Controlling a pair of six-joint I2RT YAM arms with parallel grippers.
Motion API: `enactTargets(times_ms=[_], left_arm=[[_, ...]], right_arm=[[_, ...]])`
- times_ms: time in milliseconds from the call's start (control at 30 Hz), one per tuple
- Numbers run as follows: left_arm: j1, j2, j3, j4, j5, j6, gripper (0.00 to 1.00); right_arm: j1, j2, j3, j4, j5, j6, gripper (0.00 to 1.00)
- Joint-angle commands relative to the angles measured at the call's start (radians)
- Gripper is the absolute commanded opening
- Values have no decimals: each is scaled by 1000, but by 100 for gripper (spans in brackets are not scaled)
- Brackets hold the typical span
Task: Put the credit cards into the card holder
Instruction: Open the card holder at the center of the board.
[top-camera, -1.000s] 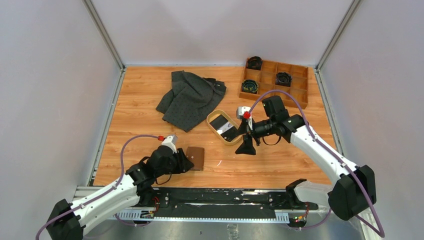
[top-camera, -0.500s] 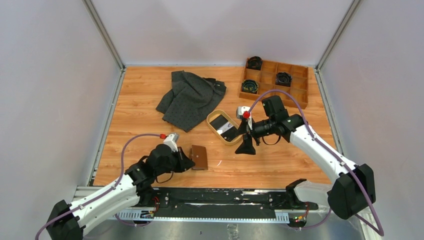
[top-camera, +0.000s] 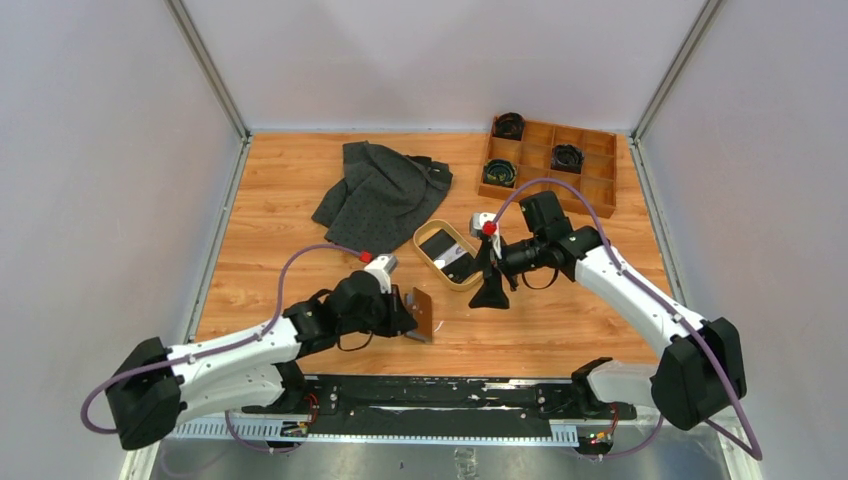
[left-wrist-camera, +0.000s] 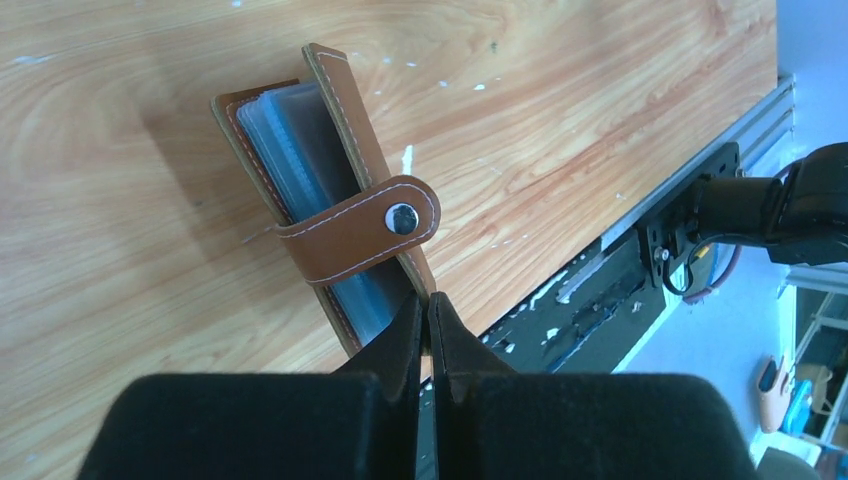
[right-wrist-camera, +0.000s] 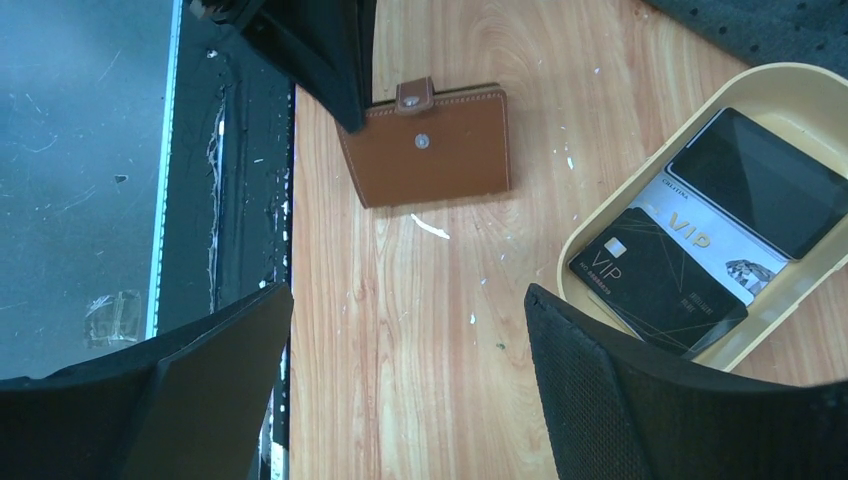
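The left gripper (left-wrist-camera: 428, 305) is closed, its two fingers pressed together on the lower edge of the card holder (left-wrist-camera: 355, 235). The holder is unsnapped and stands tilted on the wooden table (top-camera: 280, 250), in the lower centre of the top view. The right gripper (right-wrist-camera: 408, 295) has its jaws wide apart and holds nothing; it hangs above the table, just beside the oval tray (right-wrist-camera: 640, 170). The credit cards (right-wrist-camera: 655, 280) lie inside this tray, two black and one light, overlapping each other.
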Motion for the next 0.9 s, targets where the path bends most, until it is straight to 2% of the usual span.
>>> enactTargets(times_ms=[0,167,267,367,467,867], left_arm=[[-69,138,112,75,-54,37,2],[-128,333,217,138,-59,58,7],[-148,429,276,156,-63,69,11],[-163,493,321,163,-78,82,10],[-182,510,341,163,-91,100,0],[-288,450,334,162,-287,112,0]], right_arm=[[-14,20,2,2,-3,15,90],[-14,42,-6,28,10,63,90],[-14,82,-15,75,58,150,89],[-14,139,-14,116,130,280,85],[-13,184,-4,135,200,371,83],[-12,176,-40,217,360,800,76]])
